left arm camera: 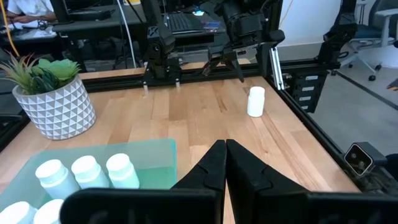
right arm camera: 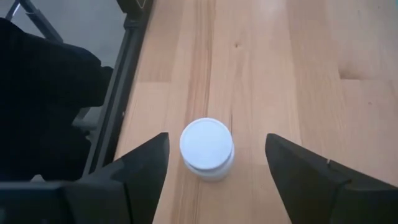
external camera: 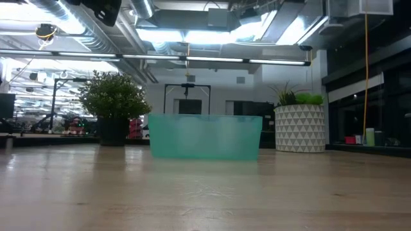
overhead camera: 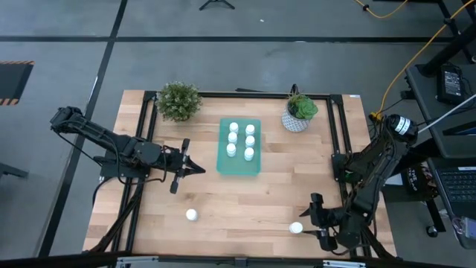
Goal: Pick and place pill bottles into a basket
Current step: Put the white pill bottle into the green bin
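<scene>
The small cylindrical pill bottles [overhead camera: 233, 127] are plain white, caps included; six stand in the shallow translucent teal-green plastic basket [overhead camera: 239, 167], one on the desk [overhead camera: 192, 215], another with a round white cap [right arm camera: 207, 148]. The wooden desk [overhead camera: 245, 201] is pale blond with plank seams, framed in black rails [overhead camera: 149, 119]. One round plant pot [left arm camera: 55, 109] is white with a grey triangle pattern under green spiky leaves; the bushy green plant [external camera: 113, 96] has a dark pot. Both arms are black.
</scene>
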Controlling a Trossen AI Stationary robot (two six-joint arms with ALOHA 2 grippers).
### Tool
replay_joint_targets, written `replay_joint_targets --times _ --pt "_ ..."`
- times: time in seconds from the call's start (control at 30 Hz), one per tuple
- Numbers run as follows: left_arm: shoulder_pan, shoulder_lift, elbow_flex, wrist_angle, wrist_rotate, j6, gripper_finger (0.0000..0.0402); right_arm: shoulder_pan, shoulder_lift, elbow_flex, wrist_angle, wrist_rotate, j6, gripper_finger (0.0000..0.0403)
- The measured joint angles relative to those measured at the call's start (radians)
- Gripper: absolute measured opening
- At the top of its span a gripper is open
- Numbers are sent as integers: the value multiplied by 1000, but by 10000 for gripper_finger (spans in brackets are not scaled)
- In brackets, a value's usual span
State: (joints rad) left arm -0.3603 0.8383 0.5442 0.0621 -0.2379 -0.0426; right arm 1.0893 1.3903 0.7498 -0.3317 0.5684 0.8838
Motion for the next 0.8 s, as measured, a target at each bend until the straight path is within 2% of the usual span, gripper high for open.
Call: replay_joint_targets --times 0.2,0.57,0.8 --pt "0 0 0 -8 0 0 6 -14 41 1 37 -10 -4 268" --pt "0 0 0 -13 0 2 6 -20 169 133 -123 -31 -17 268" --pt "0 0 0 -13 1 3 6 -48 246 164 -131 -32 -14 268"
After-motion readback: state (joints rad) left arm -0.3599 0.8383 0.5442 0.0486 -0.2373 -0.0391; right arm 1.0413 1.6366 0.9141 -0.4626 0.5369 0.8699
